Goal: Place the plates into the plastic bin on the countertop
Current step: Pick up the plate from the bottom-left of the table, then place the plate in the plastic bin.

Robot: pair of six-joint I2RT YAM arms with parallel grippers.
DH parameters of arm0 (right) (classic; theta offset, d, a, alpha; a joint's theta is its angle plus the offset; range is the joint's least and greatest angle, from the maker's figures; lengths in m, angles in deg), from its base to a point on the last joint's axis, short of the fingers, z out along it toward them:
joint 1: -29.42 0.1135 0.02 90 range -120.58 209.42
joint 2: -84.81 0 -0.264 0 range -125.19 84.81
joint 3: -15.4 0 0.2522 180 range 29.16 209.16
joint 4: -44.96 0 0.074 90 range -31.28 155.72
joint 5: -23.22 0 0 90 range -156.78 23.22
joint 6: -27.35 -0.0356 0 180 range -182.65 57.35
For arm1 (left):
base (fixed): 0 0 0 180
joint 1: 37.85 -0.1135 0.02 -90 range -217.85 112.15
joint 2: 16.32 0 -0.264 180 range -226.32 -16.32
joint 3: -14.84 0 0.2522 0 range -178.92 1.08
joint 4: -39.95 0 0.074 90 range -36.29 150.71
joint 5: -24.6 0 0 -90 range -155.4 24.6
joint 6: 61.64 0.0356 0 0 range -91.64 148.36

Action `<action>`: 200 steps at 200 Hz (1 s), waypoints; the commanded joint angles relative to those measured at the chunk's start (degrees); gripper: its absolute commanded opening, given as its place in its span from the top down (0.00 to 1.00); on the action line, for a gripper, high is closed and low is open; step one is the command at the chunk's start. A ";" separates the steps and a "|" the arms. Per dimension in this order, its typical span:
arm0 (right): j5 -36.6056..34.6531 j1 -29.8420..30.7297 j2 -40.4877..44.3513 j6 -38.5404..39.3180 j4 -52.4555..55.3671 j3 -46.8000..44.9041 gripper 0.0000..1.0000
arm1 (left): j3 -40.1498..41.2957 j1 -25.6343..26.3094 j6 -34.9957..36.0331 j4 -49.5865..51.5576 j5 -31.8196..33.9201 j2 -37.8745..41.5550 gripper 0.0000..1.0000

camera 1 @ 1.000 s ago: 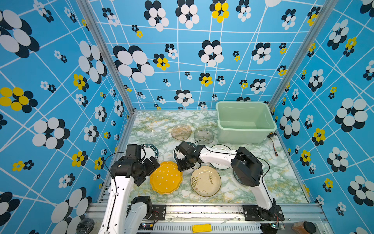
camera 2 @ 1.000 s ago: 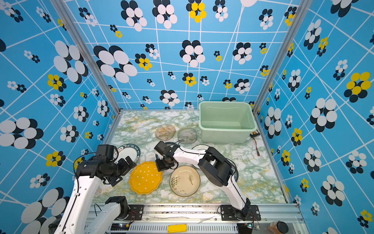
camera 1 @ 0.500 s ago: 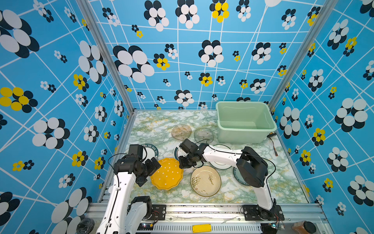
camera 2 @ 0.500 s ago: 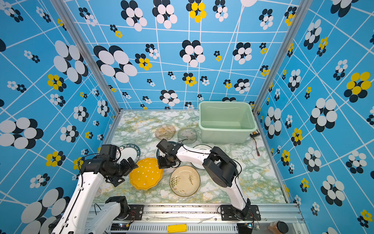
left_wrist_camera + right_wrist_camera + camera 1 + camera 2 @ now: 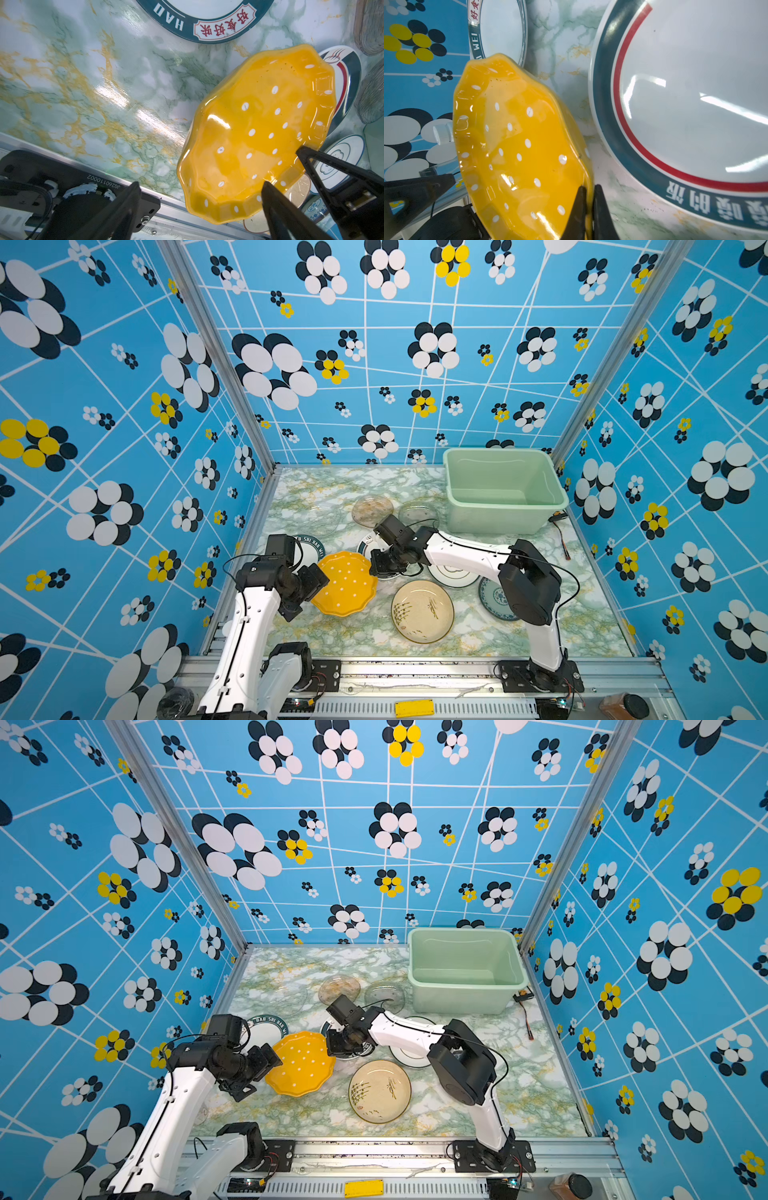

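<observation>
The yellow white-dotted plate (image 5: pixel 345 585) (image 5: pixel 301 1065) hangs tilted just above the countertop (image 5: pixel 582 614). My right gripper (image 5: pixel 375 568) (image 5: pixel 588 187) is shut on its rim. My left gripper (image 5: pixel 309 591) (image 5: pixel 200 185) stands open at the opposite edge, with that edge between its fingers and no contact seen. The mint plastic bin (image 5: pixel 498 518) (image 5: pixel 457 998) stands empty at the back right. Other plates lie flat: a cream brush-marked one (image 5: pixel 422 612), a lettered dark-rimmed one (image 5: pixel 311 545), a red-striped one (image 5: pixel 675 93), a white one (image 5: pixel 453 574), a blue-white one (image 5: pixel 494 597), an amber one (image 5: pixel 372 510) and a grey glass one (image 5: pixel 417 514).
Blue flowered walls close in three sides. A cable with an orange plug (image 5: pixel 559 518) lies right of the bin. The metal rail (image 5: pixel 415 672) with the arm bases runs along the front. A brown jar (image 5: pixel 623 707) stands beyond it at the front right.
The right gripper has lifted and tilted the yellow plate, carrying it a little toward the back. The left gripper has come up to the plate's left edge, its jaws narrowing slightly.
</observation>
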 commanded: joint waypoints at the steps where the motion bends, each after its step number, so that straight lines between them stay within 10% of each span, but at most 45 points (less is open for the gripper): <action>1: 5.64 -0.23 4.40 -1.72 -4.74 3.73 1.00 | 0.75 -0.44 1.25 -1.31 -1.49 0.59 0.09; 200: 9.35 -2.83 8.63 -5.95 -4.80 5.85 1.00 | 4.24 -0.28 -1.25 -17.59 -16.00 8.73 0.55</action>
